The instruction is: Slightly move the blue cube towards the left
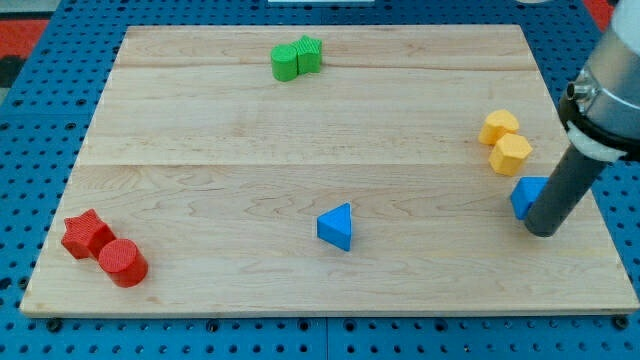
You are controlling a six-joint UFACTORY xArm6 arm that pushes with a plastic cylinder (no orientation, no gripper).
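The blue cube [524, 195] sits near the view's right edge of the wooden board [300, 120], partly hidden behind my rod. My tip [542, 233] rests on the board just to the right of and below the cube, touching or almost touching it. A blue triangular block [337, 226] lies near the middle bottom of the board, far to the cube's left.
Two yellow blocks [505, 141] sit just above the blue cube. Two green blocks [296, 58] are at the view's top centre. A red star [85, 233] and a red cylinder [122, 262] are at the bottom left. The board's right edge is close to my tip.
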